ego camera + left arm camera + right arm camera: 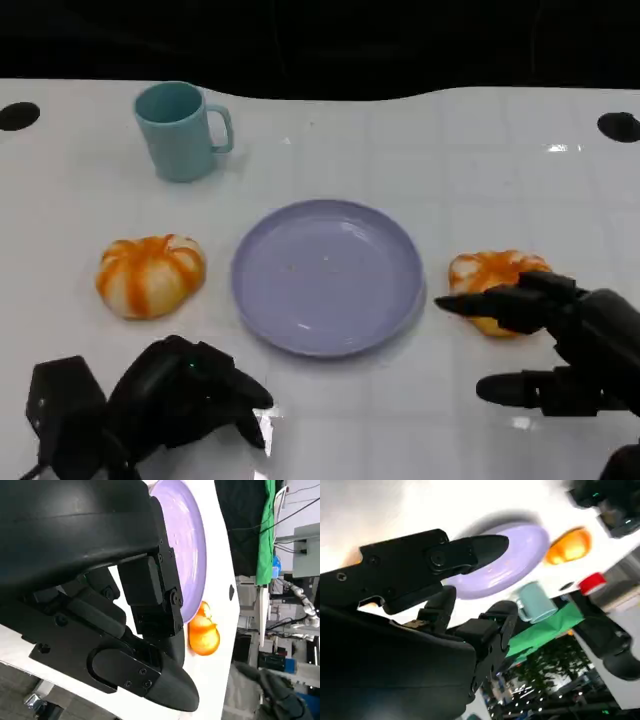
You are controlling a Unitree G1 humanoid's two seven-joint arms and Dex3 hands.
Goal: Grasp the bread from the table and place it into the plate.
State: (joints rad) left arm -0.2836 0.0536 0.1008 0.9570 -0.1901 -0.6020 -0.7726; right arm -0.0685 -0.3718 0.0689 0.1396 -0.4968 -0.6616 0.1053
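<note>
White table. Lilac plate at centre, nothing on it. Two orange-striped breads: left bread left of plate, lying free; right bread just right of plate, near edge partly hidden behind fingers of right hand. Fingers spread apart, one over bread, contact not discernible. Left hand low at table's near edge, fingers curled in, holding nothing. Teal mug at far left.
</note>
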